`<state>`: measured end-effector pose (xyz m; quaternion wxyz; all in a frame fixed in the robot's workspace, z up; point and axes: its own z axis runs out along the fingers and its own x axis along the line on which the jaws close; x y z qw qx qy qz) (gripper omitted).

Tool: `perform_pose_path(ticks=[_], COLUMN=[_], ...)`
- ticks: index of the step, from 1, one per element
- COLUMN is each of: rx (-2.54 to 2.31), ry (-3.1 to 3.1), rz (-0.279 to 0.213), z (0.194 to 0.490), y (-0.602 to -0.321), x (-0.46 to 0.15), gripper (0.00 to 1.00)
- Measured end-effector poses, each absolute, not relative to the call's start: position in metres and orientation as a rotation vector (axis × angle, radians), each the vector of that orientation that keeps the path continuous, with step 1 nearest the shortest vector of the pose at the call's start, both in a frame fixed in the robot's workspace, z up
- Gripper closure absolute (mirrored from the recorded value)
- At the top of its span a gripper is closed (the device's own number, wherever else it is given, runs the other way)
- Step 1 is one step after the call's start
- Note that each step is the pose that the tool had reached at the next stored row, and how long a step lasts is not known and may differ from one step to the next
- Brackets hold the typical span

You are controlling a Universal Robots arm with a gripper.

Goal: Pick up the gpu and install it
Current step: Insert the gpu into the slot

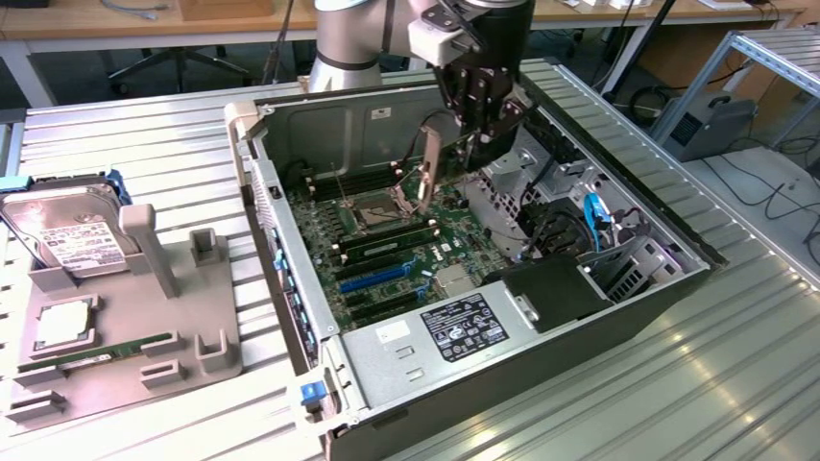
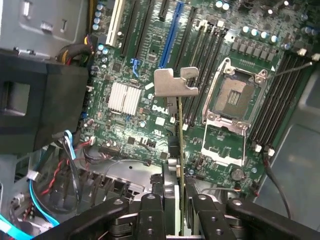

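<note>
Bright, even light; soft shadows

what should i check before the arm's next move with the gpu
1. The gpu is clamped in the gripper: ok.
2. The gpu hangs over the open case, above the motherboard: ok.
3. The gpu is seated in a slot: not ok, it hangs clear of the board.
4. The card's edge is lined up with the blue slot: not ok.
5. The blue cable lies away from the card: ok.
</note>
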<state>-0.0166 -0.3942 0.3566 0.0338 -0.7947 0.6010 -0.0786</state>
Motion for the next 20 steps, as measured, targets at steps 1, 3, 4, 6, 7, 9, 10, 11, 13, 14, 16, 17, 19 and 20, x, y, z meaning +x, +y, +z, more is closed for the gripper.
perform_pose_path(ticks=[1,3,4,6,7,9,10,11,13,14,16,17,19,20], rx=[-2.43,-2.397,-2.376,-2.328,-2.312,-2.281,-2.265,-2.25,-2.218,-2.202,-2.183,-2.175,-2.152,-2.14], ry=[1.869,1.916,1.944,2.007,2.027,2.065,2.085,2.103,2.141,2.158,2.164,2.161,2.15,2.144], rz=[-0.243,-0.245,-0.246,-0.248,-0.248,-0.25,-0.251,-0.252,-0.253,-0.254,-0.236,-0.221,-0.178,-0.157], z=[0.3563,0.3557,0.3554,0.3546,0.3542,0.3535,0.3531,0.3527,0.352,0.3517,0.3517,0.3517,0.3517,0.3517], y=[-0.3942,-0.3942,-0.3942,-0.3942,-0.3942,-0.3942,-0.3942,-0.3942,-0.3942,-0.3942,-0.3942,-0.3942,-0.3942,-0.3942], x=[-0.0166,-0.0166,-0.0166,-0.0166,-0.0166,-0.0166,-0.0166,-0.0166,-0.0166,-0.0167,-0.0168,-0.0169,-0.017,-0.017], gripper=[0.73,0.73,0.73,0.73,0.73,0.73,0.73,0.73,0.73,0.73,0.73,0.73,0.73,0.73])
